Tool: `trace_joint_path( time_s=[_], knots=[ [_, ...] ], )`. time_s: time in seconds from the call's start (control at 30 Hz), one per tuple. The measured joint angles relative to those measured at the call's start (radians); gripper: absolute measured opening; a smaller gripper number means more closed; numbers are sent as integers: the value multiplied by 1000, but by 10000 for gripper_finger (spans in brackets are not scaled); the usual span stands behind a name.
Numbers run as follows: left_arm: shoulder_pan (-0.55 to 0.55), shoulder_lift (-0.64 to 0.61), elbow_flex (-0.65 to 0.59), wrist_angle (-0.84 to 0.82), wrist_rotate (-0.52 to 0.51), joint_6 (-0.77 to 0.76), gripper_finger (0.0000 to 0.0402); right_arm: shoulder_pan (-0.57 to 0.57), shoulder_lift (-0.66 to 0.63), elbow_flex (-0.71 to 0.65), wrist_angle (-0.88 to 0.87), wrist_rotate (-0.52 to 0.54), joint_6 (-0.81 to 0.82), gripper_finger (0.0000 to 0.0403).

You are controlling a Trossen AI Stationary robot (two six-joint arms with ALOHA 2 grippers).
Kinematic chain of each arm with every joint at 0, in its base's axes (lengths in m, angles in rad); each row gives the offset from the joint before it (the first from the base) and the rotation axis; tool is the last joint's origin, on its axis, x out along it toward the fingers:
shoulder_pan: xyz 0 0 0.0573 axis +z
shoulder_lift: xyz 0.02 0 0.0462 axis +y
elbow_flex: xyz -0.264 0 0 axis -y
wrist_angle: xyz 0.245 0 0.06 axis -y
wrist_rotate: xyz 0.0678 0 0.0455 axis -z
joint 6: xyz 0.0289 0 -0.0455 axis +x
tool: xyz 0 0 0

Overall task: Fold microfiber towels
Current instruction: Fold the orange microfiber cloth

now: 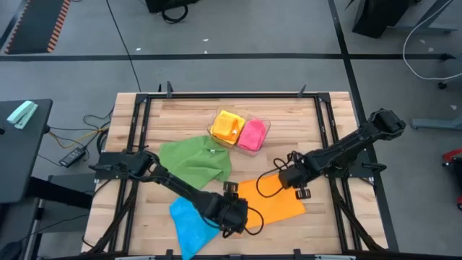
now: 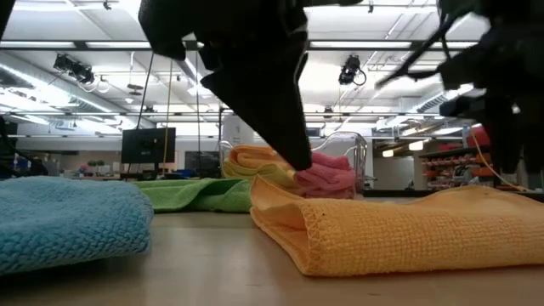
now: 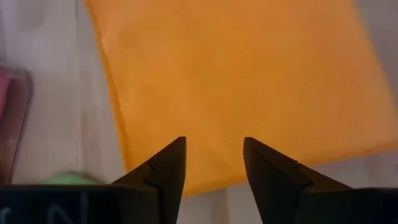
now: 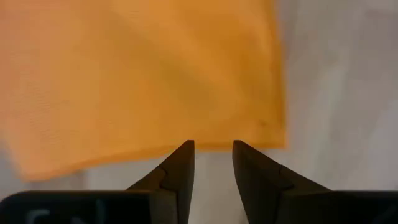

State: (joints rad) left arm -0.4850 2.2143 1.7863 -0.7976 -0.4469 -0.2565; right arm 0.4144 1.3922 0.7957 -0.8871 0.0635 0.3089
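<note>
Two dark arms, mine, reach over a wooden table seen from above. My left gripper sits over the left edge of the orange towel, which lies flat in a folded rectangle near the front edge. My right gripper hangs over that towel's far-right corner. A blue towel lies crumpled just left of the left gripper, a green towel is spread behind it, and a yellow towel and a pink towel sit folded in a clear tray farther back.

From table height, the orange towel shows a doubled edge, its top layer lying on the lower one. One dark finger points down just behind it.

Past my left wrist, both fingers stand apart with nothing between them, over the orange towel near its edge.

Past my right wrist, the fingers also stand somewhat apart and empty, just off the orange towel and its corner.

I judge that one fold of the orange towel is laid down and both grippers are empty. The next move likely calls for taking two corners along one short side and carrying them across evenly for a second fold, without dragging the layers askew.
</note>
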Motion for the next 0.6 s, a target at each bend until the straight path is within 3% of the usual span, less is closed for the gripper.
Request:
trace_joint_path(
  time_s=[0.27,0.6],
  knots=[
    [25,0,0,15,-3,1,148,221,0,48,67,133,45,117],
    [57,4,0,19,-2,-48,133,369,0,-112,604,163,42,117]
  ],
)
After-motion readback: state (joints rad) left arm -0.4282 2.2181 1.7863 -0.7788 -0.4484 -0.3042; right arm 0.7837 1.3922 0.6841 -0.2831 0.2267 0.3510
